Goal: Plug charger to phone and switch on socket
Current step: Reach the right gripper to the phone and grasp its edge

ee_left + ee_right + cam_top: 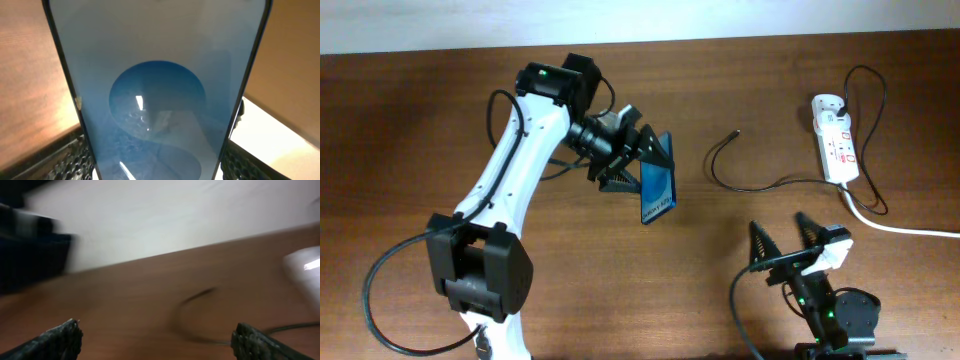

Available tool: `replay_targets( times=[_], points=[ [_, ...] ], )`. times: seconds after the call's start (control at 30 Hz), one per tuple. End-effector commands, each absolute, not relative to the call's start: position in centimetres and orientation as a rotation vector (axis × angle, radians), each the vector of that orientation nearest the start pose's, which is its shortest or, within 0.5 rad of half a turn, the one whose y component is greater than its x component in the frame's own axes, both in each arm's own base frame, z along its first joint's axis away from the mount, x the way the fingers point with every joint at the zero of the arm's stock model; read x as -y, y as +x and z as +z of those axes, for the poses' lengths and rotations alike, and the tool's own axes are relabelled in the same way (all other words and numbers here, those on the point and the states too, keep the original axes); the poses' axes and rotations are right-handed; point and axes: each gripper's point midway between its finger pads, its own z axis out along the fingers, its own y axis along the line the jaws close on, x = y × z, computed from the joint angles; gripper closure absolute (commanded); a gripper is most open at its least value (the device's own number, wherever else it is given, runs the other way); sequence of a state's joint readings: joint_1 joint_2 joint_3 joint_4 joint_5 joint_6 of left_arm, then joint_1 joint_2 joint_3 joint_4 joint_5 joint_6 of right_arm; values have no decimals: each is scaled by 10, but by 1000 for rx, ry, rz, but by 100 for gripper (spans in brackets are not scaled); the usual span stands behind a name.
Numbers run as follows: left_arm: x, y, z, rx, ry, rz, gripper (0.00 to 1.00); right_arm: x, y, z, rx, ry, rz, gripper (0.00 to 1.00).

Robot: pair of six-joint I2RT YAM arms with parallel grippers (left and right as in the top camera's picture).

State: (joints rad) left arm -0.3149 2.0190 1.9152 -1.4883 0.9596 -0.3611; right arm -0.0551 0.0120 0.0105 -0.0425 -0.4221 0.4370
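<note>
Filling the left wrist view, the phone stands between the ribbed pads, its blue oval lit. That view cannot show whether it touches the desk. The overhead view can: the left gripper pinches the phone by its long edges and holds it tilted above the middle of the desk, lower end free.

To its right, the charger lies loose on the wood, and its plug tip points toward the far edge, well apart from the phone. Nearer the front edge, the right gripper hangs with its fingers spread and empty. Its own camera is smeared and gives only a dark curve of cable, so that view is little help for aiming.

The socket lies by the far right corner, with its white cord trailing to the right edge. I cannot read how its red switches are set.

As I judge it, three things could go wrong:
- **Phone slipping:** a grip on slick edges alone may let it swivel or slide when the plug is pushed in.
- **Tip skidding:** the light plug tip may move away as the fingers close on it.
- **Strip dragged:** a pull on the cable could shift the strip.
</note>
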Motion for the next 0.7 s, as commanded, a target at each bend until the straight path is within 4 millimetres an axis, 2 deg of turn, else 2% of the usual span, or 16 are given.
replay_targets(
  times=[0.0,0.03,0.1,0.17,0.27,0.33,0.4,0.53,0.6,0.67],
  points=[
    [242,337,239,-2993,-171,-1587,54,-108,206,169,-1732,188,1238,1],
    [240,341,239,-2978,-174,-1585,54,-108,206,174,-1714,202,1258,1],
    [233,348,236,-2964,-189,-1548,54,-109,202,206,-1587,103,1259,1],
    [230,351,233,-2968,-204,-1513,54,-108,202,216,-1548,82,1243,2],
    [231,355,234,-2950,-188,-1513,53,-106,205,218,-1599,132,1240,2],
    [231,356,234,-2944,-182,-1514,53,-102,209,231,-1646,160,1189,2],
    [231,357,234,-2937,-175,-1513,53,-100,215,254,-1733,145,1111,2],
    [233,364,235,-2915,-202,-1518,53,-97,231,281,-1875,182,1021,2],
    [233,364,236,-2915,-208,-1518,53,-108,239,284,-1928,171,990,1],
    [233,364,236,-2925,-256,-1523,53,-124,246,269,-1983,164,907,2]
  ],
)
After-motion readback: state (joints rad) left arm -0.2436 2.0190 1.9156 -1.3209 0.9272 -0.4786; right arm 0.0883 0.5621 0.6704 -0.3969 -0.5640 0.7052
